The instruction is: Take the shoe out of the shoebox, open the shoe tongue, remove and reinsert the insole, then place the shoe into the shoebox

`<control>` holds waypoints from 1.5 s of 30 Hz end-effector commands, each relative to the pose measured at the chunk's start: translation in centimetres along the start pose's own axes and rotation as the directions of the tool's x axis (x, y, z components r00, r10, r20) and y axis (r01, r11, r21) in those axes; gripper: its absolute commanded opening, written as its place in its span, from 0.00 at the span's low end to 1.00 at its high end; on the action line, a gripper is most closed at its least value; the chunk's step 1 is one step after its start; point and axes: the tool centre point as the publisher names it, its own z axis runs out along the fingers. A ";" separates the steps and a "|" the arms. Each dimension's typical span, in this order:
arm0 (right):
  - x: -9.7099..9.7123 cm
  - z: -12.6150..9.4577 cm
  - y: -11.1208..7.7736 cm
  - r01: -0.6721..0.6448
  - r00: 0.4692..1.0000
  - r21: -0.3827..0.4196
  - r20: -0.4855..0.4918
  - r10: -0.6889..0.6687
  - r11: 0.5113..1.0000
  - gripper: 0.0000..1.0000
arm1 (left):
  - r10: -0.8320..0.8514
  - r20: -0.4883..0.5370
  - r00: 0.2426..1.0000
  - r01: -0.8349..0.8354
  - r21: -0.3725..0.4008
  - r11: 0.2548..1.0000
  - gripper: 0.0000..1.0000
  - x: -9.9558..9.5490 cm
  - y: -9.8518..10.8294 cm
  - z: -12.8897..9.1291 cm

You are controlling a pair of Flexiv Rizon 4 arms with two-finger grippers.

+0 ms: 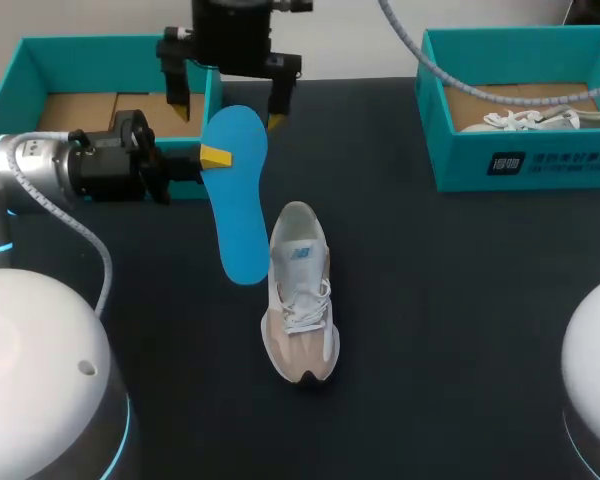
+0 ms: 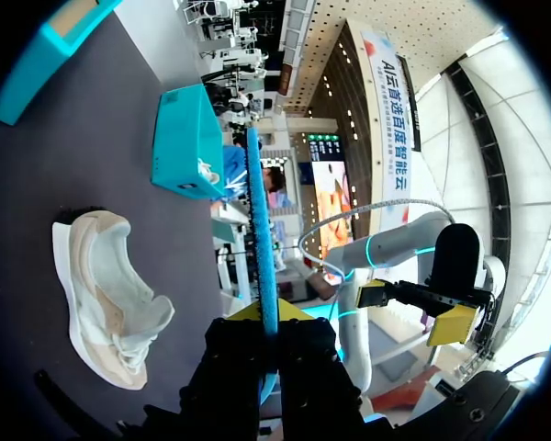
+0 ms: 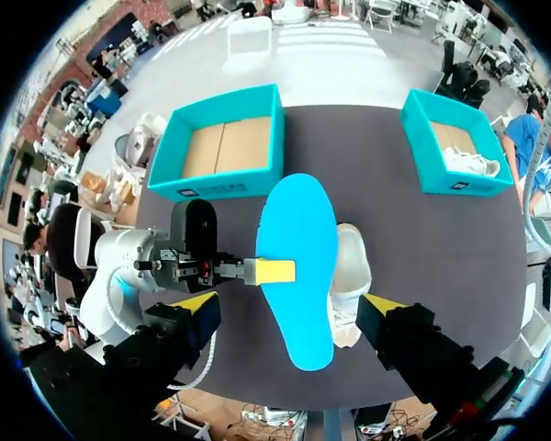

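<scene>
Our left gripper (image 1: 217,157) pinches a blue insole (image 1: 238,205) by one long edge, both yellow-tipped fingers closed on it. It holds the insole in the air above the dark table (image 1: 460,300), broad face turned upward. Over the insole's far end hangs our right gripper (image 1: 230,116), its fingers spread wide and touching nothing. In the right wrist view the insole lies below and between the two tips and hides one side of the sneaker (image 1: 300,300). That white-and-beige sneaker stands on its sole near the middle of the table, outside both boxes, laces up and toe toward us. In the head view the insole's near end overlaps the sneaker's heel side. Seen from the left wrist, the insole runs edge-on straight ahead of the fingers, with the sneaker on the table off to one side. At the table's far side sit two open teal boxes, well apart. The far-left shoebox (image 1: 20,75), partly blocked by our left arm and the right gripper, shows a brown cardboard floor. The far-right shoebox (image 1: 470,150) holds a second white shoe (image 1: 540,120) with loose laces, and a grey cable (image 1: 500,97) crosses above it.
</scene>
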 end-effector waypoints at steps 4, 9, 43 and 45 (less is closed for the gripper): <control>-3.7 0.2 -0.8 -0.009 0.943 0.019 -0.333 0.015 1.000 1.00 | 0.000 0.003 1.000 0.000 0.000 1.000 0.00 0.0 0.1 0.0; -4.2 0.4 -1.0 -0.002 0.898 0.038 -0.440 0.018 0.999 1.00 | 0.000 0.003 1.000 0.000 0.000 1.000 0.00 0.0 0.1 0.0; -6.7 3.1 0.2 0.038 0.432 0.004 -0.902 -0.013 0.999 1.00 | 0.000 0.003 1.000 0.000 0.000 1.000 0.00 0.0 0.1 0.0; -6.6 3.3 0.4 0.038 0.386 -0.002 -0.922 -0.017 0.999 1.00 | 0.000 0.003 1.000 0.000 0.000 1.000 0.00 0.0 0.1 0.0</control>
